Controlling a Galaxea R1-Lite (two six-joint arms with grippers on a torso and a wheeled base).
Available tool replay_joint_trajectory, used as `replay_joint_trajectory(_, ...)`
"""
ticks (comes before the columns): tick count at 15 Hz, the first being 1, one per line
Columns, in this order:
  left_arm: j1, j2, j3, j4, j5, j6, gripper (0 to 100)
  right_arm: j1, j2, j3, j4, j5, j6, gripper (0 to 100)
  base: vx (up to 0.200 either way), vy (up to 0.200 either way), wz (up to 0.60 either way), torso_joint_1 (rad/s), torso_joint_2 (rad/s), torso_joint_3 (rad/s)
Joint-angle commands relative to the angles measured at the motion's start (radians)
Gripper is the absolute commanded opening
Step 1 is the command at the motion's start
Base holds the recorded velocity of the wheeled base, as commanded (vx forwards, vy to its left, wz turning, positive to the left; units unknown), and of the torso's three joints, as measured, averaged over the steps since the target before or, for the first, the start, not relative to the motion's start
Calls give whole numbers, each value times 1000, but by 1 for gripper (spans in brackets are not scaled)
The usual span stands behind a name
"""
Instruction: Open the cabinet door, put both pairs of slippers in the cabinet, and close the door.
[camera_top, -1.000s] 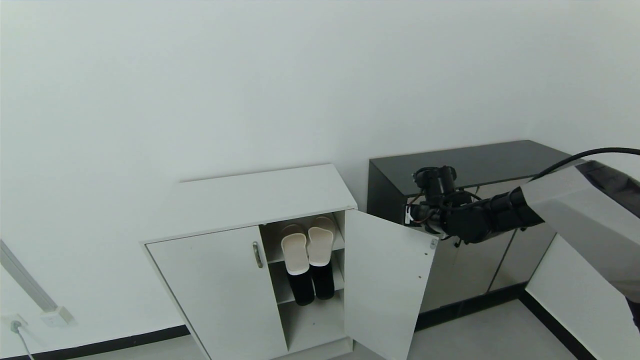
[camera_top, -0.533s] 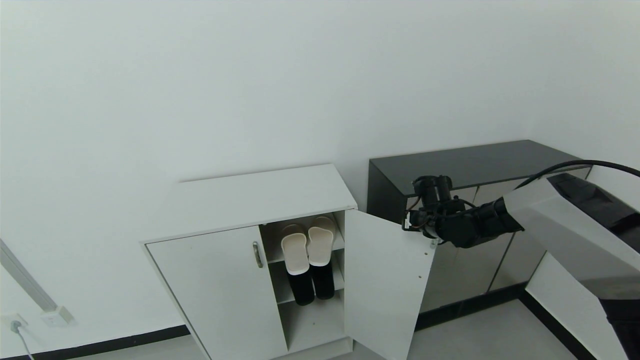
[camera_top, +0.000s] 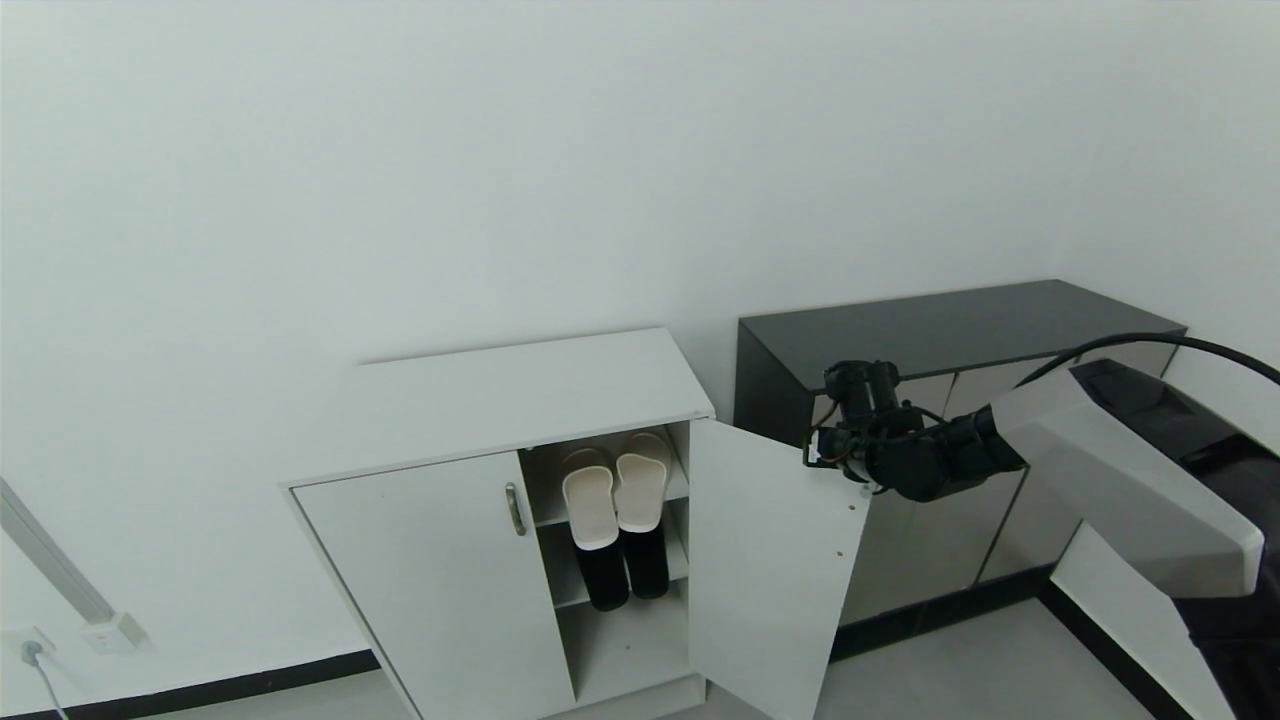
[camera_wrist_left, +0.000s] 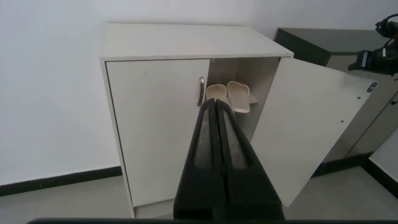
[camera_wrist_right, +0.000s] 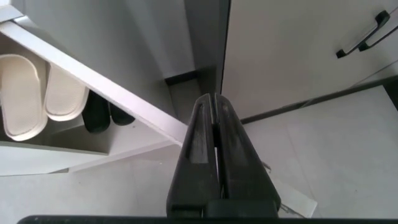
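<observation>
both pairs are inside the white cabinet (camera_top: 520, 390): cream slippers (camera_top: 615, 495) on the upper shelf, black slippers (camera_top: 620, 570) below. my right gripper (camera_top: 815, 452), fingers pressed together and empty, sits at the open door's (camera_top: 770, 560) top outer corner; i'd push its back face steadily, following the hinge arc

Bright, even light throughout, with soft shade inside the cabinet (camera_top: 520, 395)
</observation>
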Motion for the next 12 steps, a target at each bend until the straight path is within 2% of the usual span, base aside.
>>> replay_joint_trajectory(1, 1, 1, 0, 0, 1, -1, 0, 1, 1, 1, 0, -1, 0, 0, 0, 0, 0, 0, 0, 0)
replay_joint_trajectory(7, 0, 1, 0, 0, 1, -1, 0, 13, -9, 36, 0, 1, 4, 0, 0, 0, 0, 0, 0, 0)
replay_joint_trajectory(12, 1, 1, 0, 0, 1, -1, 0, 125, -165, 196, -57, -2, 4, 0, 0, 0, 0, 0, 0, 0)
